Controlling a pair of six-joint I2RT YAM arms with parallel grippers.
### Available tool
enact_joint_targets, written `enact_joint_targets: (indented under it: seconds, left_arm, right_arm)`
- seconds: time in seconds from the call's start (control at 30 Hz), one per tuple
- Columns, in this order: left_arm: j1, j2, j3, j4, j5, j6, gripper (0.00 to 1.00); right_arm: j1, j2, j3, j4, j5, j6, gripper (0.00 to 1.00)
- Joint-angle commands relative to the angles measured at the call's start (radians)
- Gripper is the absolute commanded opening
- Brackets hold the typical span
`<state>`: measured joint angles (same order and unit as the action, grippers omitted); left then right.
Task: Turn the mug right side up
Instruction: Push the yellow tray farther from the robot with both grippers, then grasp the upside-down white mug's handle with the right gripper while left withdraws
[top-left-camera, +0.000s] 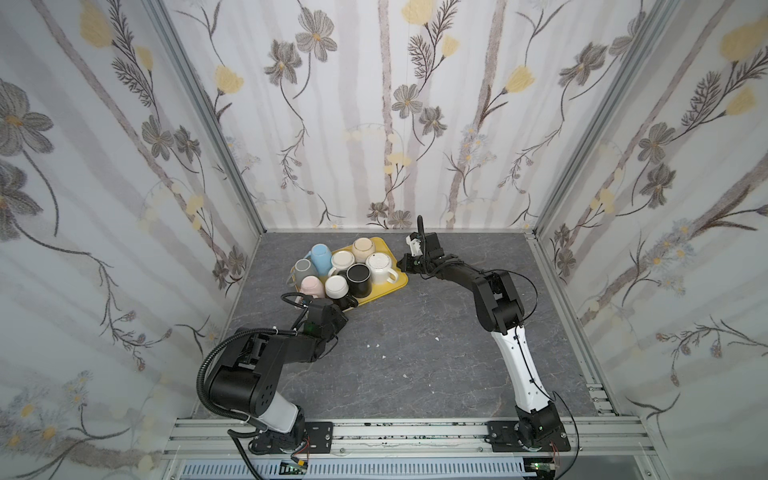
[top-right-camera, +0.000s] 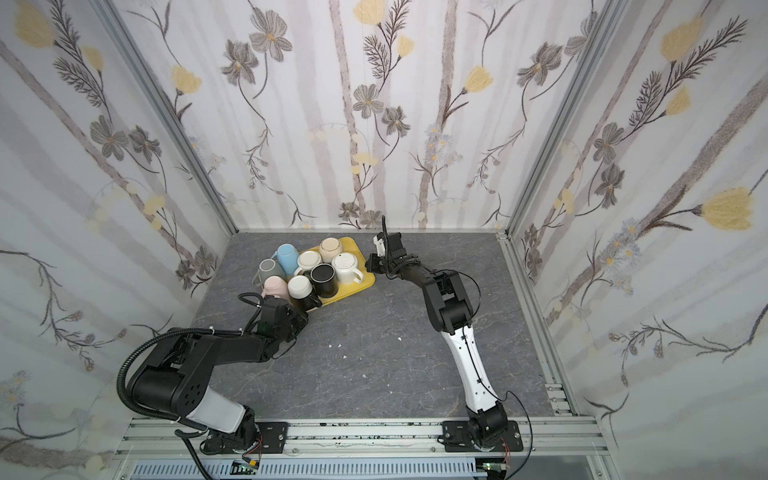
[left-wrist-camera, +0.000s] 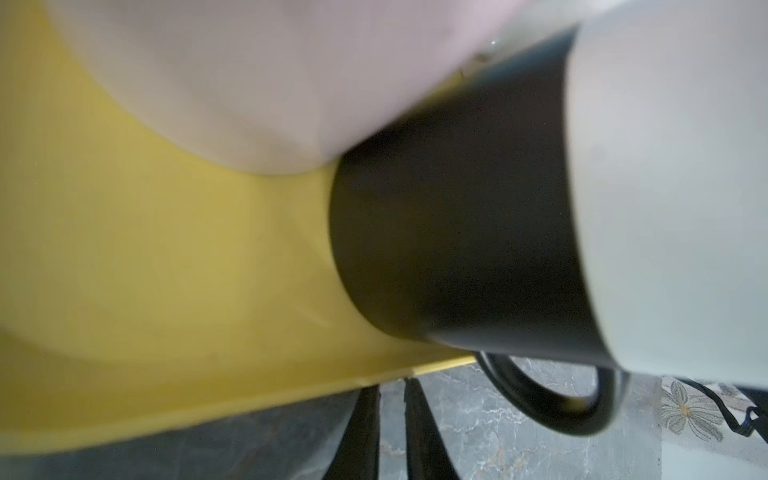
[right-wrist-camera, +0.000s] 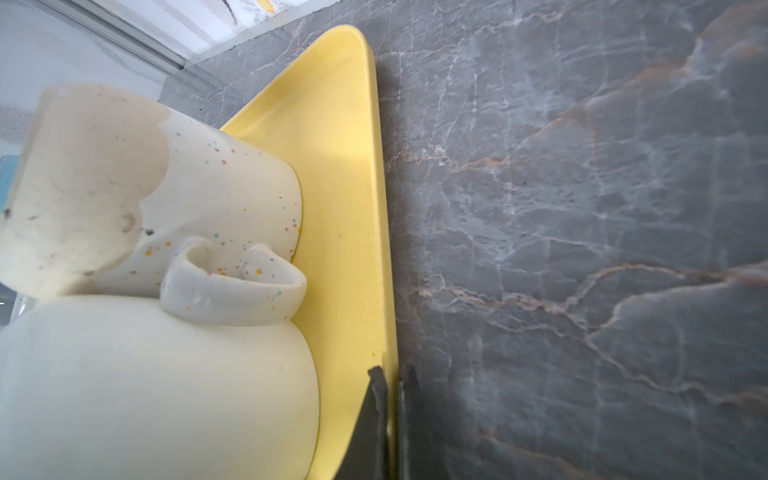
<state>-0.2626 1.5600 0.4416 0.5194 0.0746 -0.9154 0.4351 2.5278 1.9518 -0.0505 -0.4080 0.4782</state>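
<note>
At the near left corner of the yellow tray (top-left-camera: 384, 286), the left tool (left-wrist-camera: 392, 380) is hovering just beside the white-and-black mug (top-left-camera: 336, 286). Its tips are standing slightly spread, with only worktop (top-left-camera: 415, 353) showing between them. That mug is sitting base up on the tray, between a pink mug (top-left-camera: 311, 286) and a black mug (top-left-camera: 358, 276). Its black handle is reaching toward the near rim. At the tray's right rim, the right tool (right-wrist-camera: 394, 374) is pinching the yellow edge, its tips pressed together.

High stereo pair; wrist cameras (close-up) flanking tray (top-left-camera: 384, 291)
</note>
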Motion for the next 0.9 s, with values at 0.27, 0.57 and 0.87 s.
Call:
enact_joint_targets:
  seconds: [0.27,0.57,0.87]
  left_arm:
    - [-0.019,-0.137,0.001,-0.133,-0.044,0.083,0.3]
    - [-0.151,-0.377,0.003,-0.289,-0.159,0.15,0.38]
    - [-0.274,-0.283,0.041,-0.234,-0.15,0.136,0.46]
  right_arm:
    - [-0.035,-0.218,-0.077,-0.132,0.145,-0.093,0.47]
    - [0.018,-0.412,-0.287,-0.074,0.094,-0.353,0.53]
    - [0.107,-0.314,-0.136,-0.238,0.112,-0.538,0.56]
